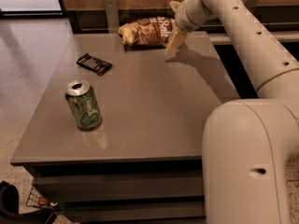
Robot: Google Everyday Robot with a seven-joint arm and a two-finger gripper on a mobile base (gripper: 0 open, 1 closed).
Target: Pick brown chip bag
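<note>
The brown chip bag (145,31) lies at the far edge of the grey table (140,106), dark brown in the middle with white lettering and pale yellow ends. My gripper (174,26) is at the bag's right end, low over the table. It is open: one pale finger (175,42) points down in front of the bag's end, and the other finger (174,5) shows behind it. The bag rests on the table and is not held.
A green can (84,105) stands upright near the table's front left. A small flat black wrapped bar (94,63) lies at the left middle. A wooden wall and a metal post (111,14) stand right behind the bag. My arm (243,36) crosses the right side.
</note>
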